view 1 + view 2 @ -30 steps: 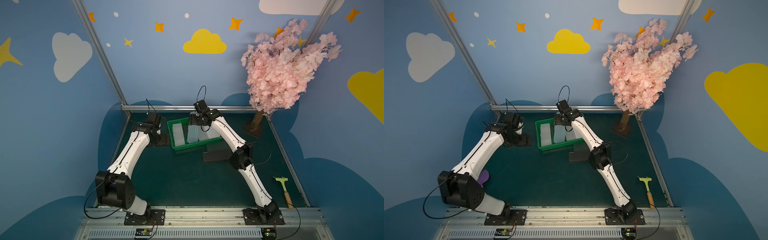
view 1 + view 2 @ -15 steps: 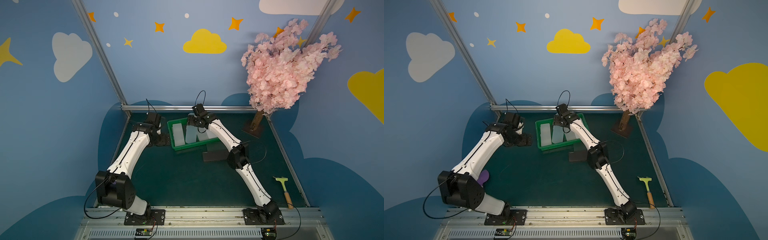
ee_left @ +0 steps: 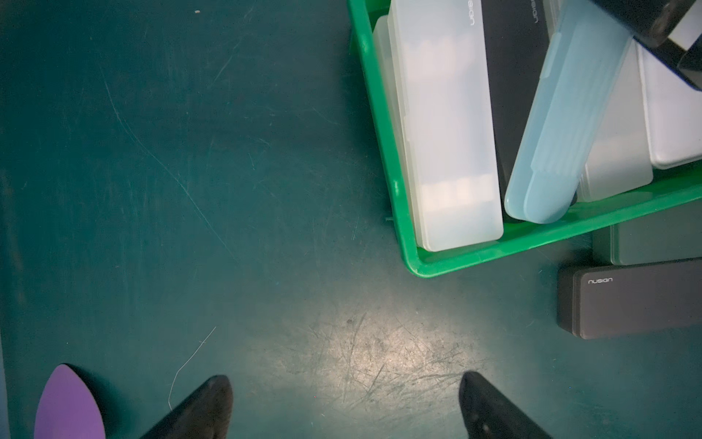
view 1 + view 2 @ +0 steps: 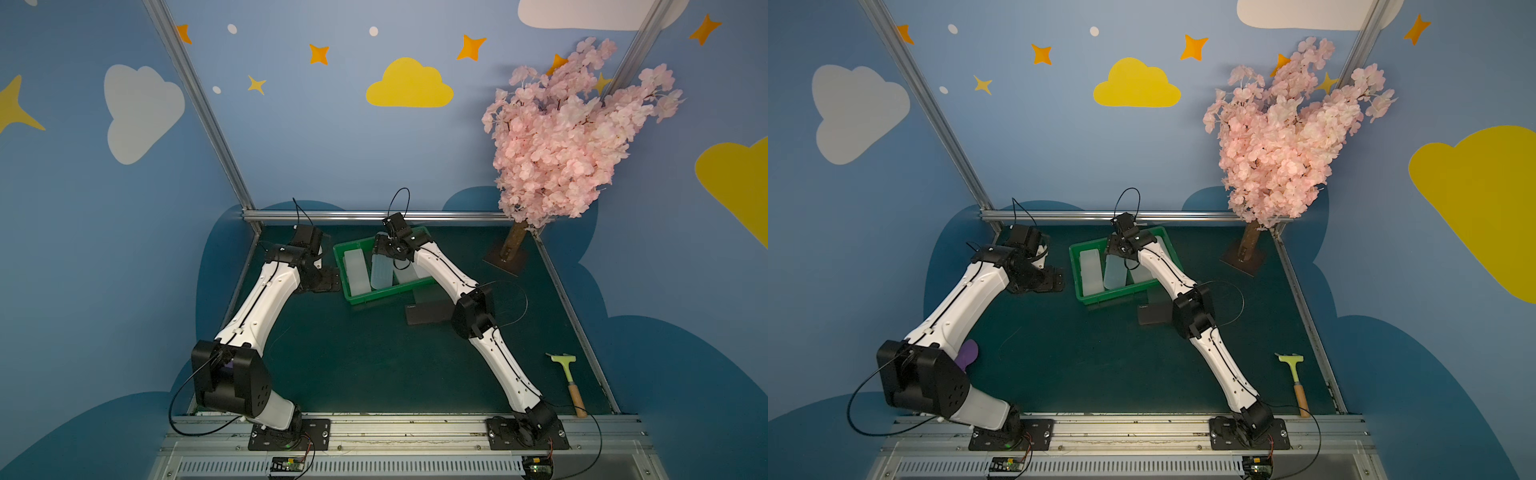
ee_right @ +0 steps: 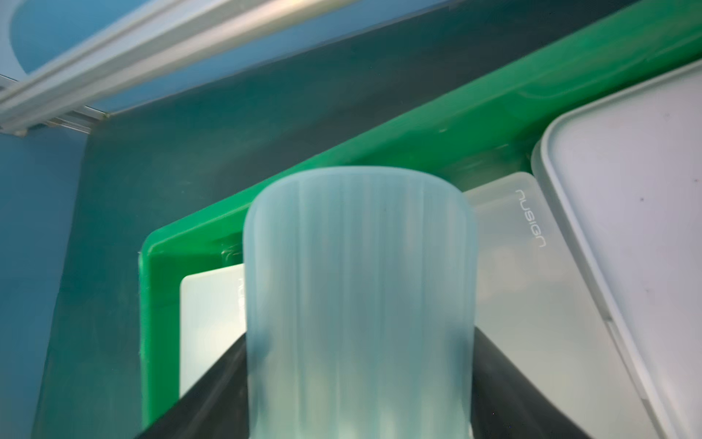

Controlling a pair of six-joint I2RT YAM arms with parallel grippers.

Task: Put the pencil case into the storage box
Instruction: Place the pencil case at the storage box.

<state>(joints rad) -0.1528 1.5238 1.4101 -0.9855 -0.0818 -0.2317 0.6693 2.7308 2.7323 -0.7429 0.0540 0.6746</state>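
Right gripper (image 5: 360,338): jaws clamped on both long sides of the pale blue pencil case (image 5: 361,266), gripping it at one end. The case is inside the storage box (image 4: 376,296) and tilted. Its held end is raised toward the box's far wall and its free end is low by the near wall, slanting over a black case (image 3: 509,76); contact with the wall cannot be told. A frosted white case (image 3: 448,133) lies flat along the box's left wall, and more frosted cases (image 3: 615,159) lie toward its right side. The box stands near the table's far edge, about midway along it. Left gripper (image 3: 343,384): jaws spread wide and empty over bare table (image 3: 171,190), left of the box. Two dark cases (image 3: 630,300) lie on the table just off the box's near right corner. A wooden-handled scraper (image 4: 567,374) lies by the right edge, and a blossom tree (image 4: 561,145) stands at the far right corner.
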